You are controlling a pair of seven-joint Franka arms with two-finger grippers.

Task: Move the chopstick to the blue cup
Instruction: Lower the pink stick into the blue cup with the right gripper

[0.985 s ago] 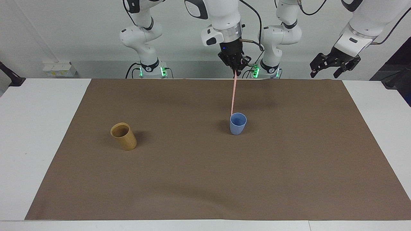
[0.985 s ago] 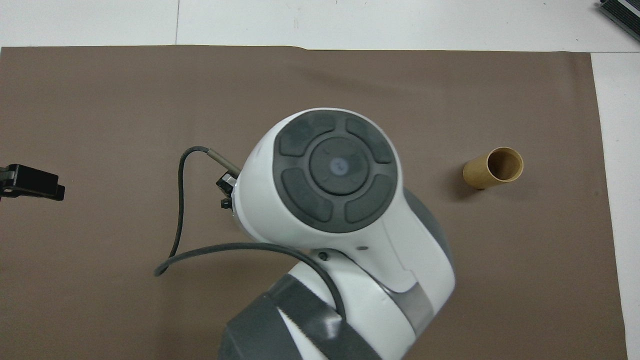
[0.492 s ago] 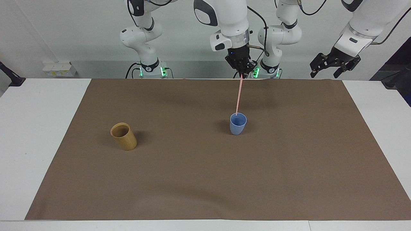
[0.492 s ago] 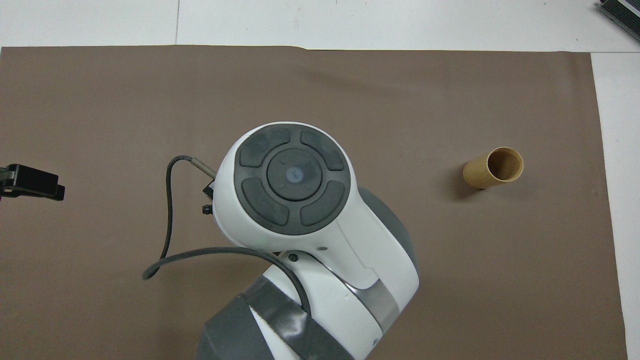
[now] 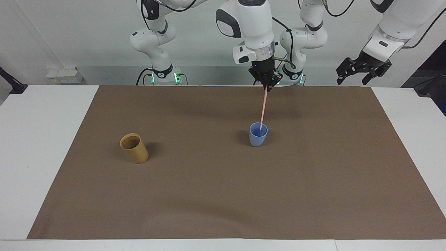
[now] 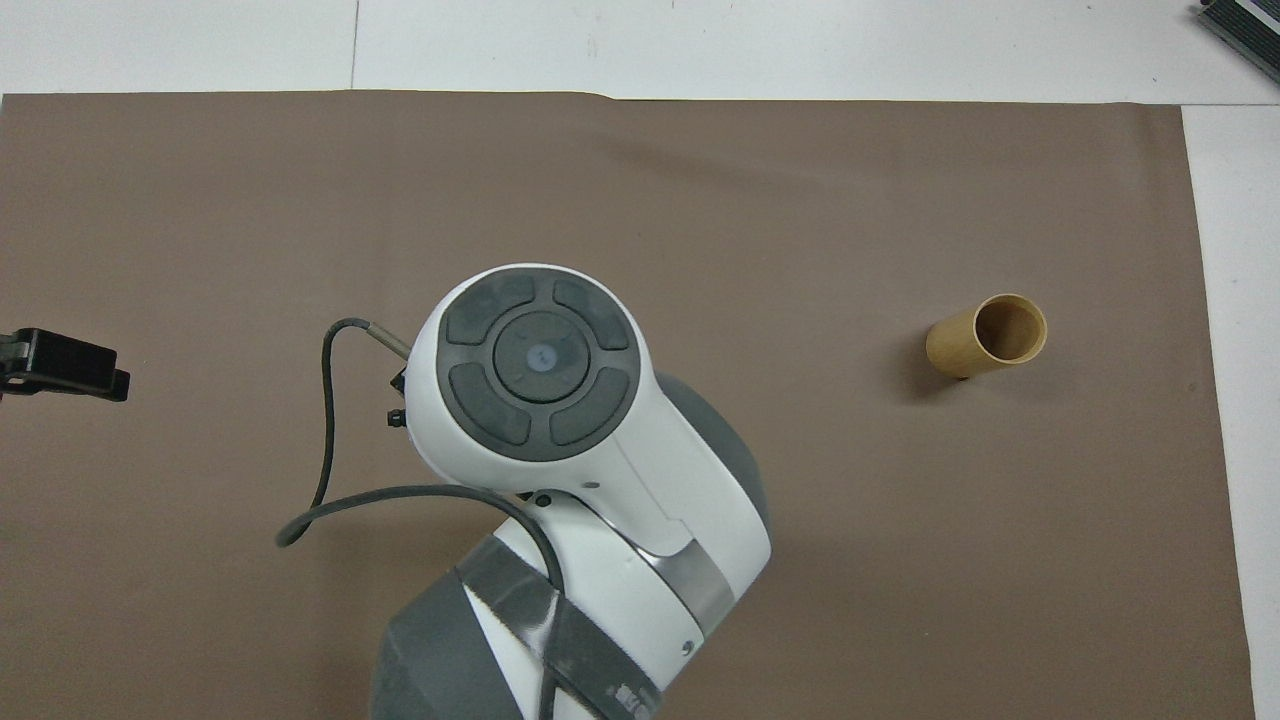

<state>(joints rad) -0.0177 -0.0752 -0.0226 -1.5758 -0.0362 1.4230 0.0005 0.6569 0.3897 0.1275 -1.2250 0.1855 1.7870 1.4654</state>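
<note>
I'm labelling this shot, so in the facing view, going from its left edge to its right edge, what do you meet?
Tan bamboo-coloured cup → blue cup → right gripper, holding the pink chopstick over the blue cup → left gripper, waiting.

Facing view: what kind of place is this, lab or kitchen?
Likely a robot lab bench. Four white arms stand at a white table under a plain brown mat; on it only a tan cup and a blue cup; bare wall.
</note>
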